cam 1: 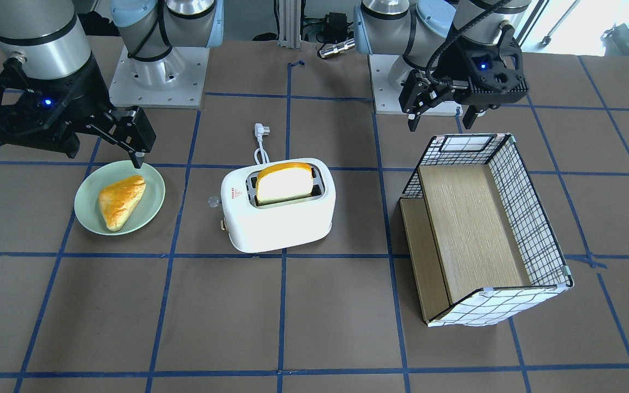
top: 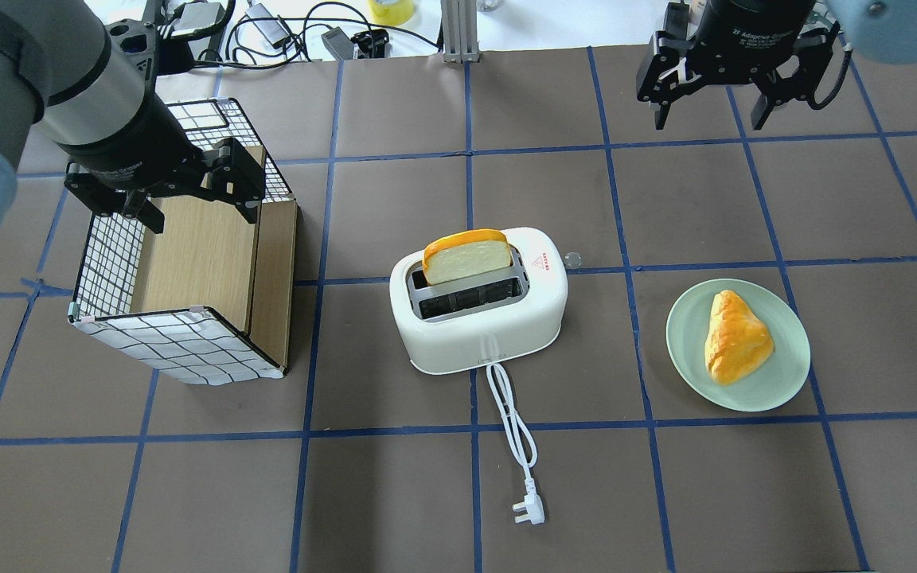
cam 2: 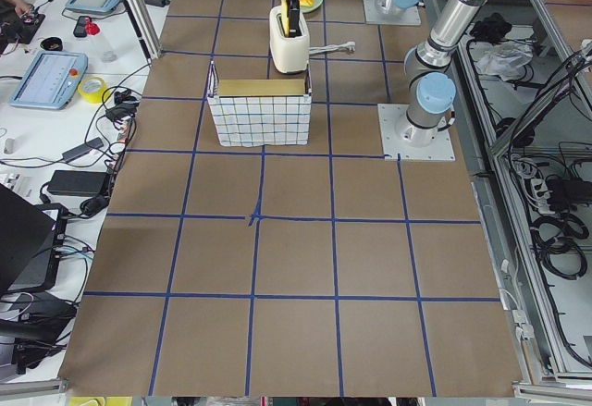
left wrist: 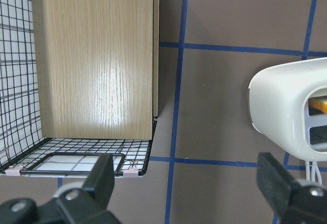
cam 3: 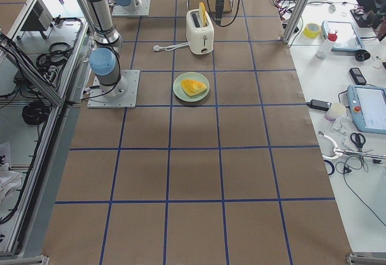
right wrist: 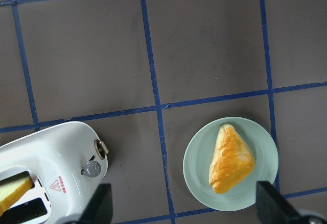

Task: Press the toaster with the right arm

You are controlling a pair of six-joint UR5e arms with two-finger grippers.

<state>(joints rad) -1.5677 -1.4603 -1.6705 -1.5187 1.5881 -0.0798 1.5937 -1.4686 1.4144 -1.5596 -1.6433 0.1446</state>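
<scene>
Centrally, toaster (top: 478, 330) on brown table (top: 395, 493)

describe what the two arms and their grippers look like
Both arms are silver-grey tubes with light-blue joint caps: the right arm and the left arm. Each ends in a black two-finger gripper, the right gripper and left gripper, with a small blue light on the body and white lettering on the collar. A black cable loops down to the left wrist.
</scene>
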